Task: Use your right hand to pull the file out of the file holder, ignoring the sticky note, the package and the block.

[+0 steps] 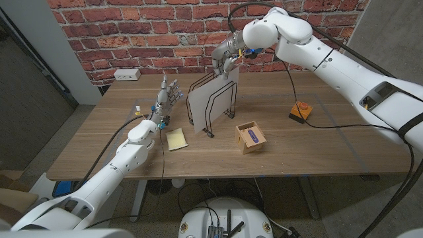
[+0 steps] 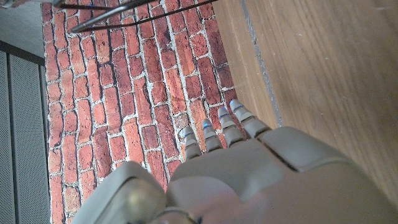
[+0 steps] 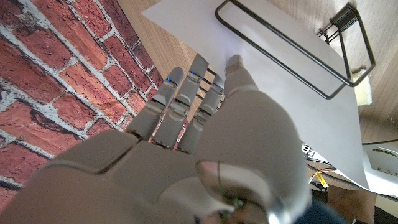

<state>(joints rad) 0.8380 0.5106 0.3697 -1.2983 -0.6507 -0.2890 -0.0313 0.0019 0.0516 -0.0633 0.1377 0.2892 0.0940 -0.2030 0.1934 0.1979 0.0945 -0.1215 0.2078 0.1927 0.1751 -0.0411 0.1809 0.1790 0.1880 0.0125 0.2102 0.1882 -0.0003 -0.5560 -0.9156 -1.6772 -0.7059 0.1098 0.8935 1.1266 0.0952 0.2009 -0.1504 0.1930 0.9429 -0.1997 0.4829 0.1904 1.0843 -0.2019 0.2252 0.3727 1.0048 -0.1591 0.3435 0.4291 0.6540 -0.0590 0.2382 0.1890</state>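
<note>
file [image 1: 210,98] stands in the file holder [image 1: 221,106]; our right hand [image 1: 227,58] pinches its top, left hand [image 1: 168,94] open.

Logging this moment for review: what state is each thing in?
file: standing in the holder, top corner held
file holder: upright
right hand: fingers on file's top
left hand: holds nothing, fingers extended
package: open-topped
sticky note: lying flat

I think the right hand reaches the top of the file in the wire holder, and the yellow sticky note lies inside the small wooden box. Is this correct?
Not quite. The head view shows the sticky note lying flat on the table, left of the wooden box, not inside it. The right hand is indeed at the top of the file in the wire holder.
</note>
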